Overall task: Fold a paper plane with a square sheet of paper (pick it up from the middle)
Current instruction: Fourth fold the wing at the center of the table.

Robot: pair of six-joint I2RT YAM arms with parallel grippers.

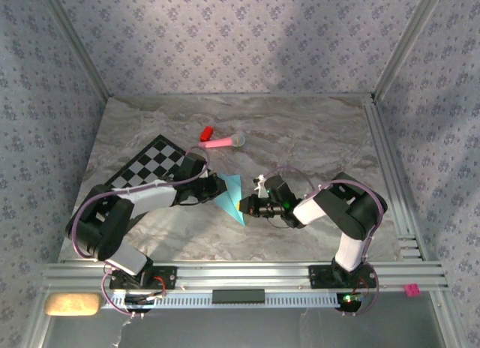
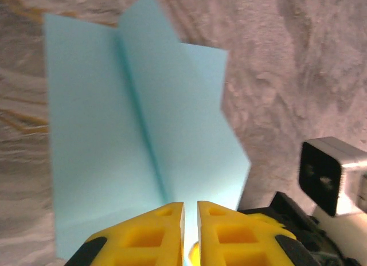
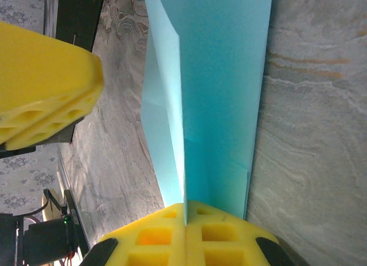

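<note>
The light-blue paper (image 1: 231,198) is folded into a pointed shape with a long centre crease and lies between the two grippers at mid-table. In the right wrist view my right gripper (image 3: 185,211) is shut on the raised centre fold of the paper (image 3: 223,105). My left gripper (image 2: 190,211) hovers at the paper's (image 2: 114,134) other edge with a narrow gap between its jaws, and nothing shows pinched there. Its yellow fingers (image 3: 46,88) appear in the right wrist view, apart from the sheet. From above, the left gripper (image 1: 217,187) and right gripper (image 1: 246,206) face each other.
A black-and-white checkered mat (image 1: 150,164) lies under the left arm. A pink stick toy (image 1: 221,142) and a small red block (image 1: 206,132) sit behind the paper. The right wrist's white camera box (image 2: 330,174) is close to the left fingers.
</note>
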